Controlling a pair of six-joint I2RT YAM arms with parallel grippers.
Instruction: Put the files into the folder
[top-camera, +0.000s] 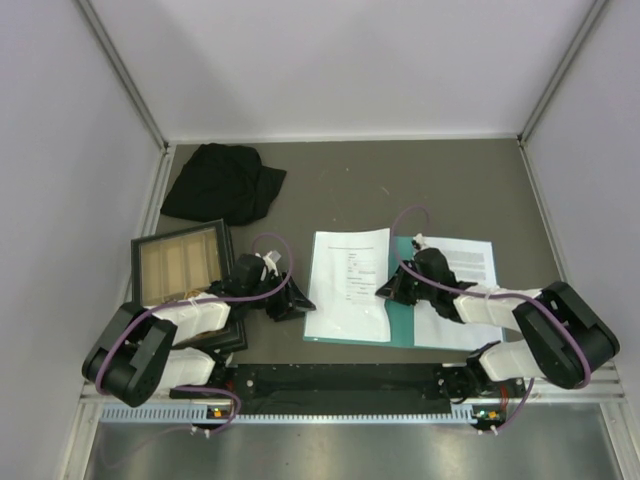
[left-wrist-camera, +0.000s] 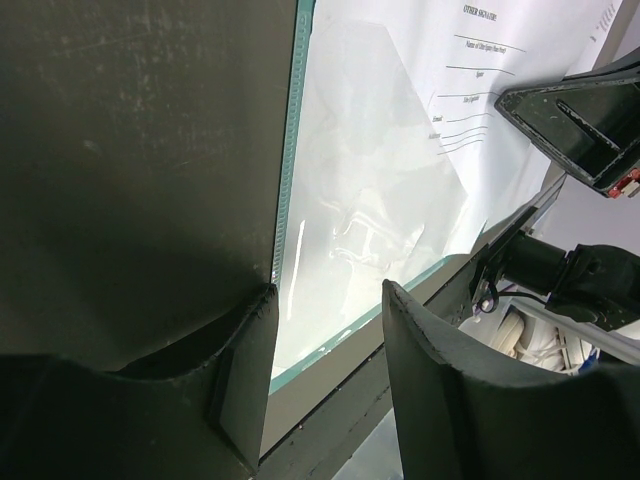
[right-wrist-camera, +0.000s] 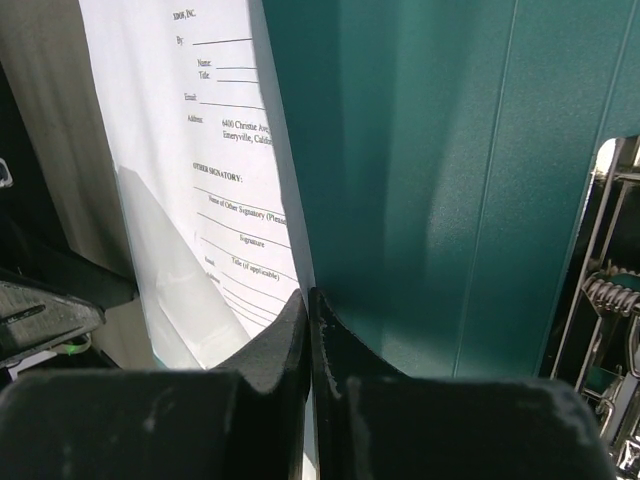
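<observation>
Left gripper (left-wrist-camera: 330, 288) hangs with jaws parted on nothing, just beside the left edge of a printed sheet (top-camera: 345, 280) that I see lying on the teal folder (top-camera: 402, 326). Right gripper (right-wrist-camera: 308, 300) is clenched tight at that sheet's right edge. A second sheet (top-camera: 470, 262) lies rightmost.

Arms (top-camera: 500, 305) black and white, cables (top-camera: 268, 243) purple, base lights (top-camera: 213, 409) perhaps orange.
</observation>
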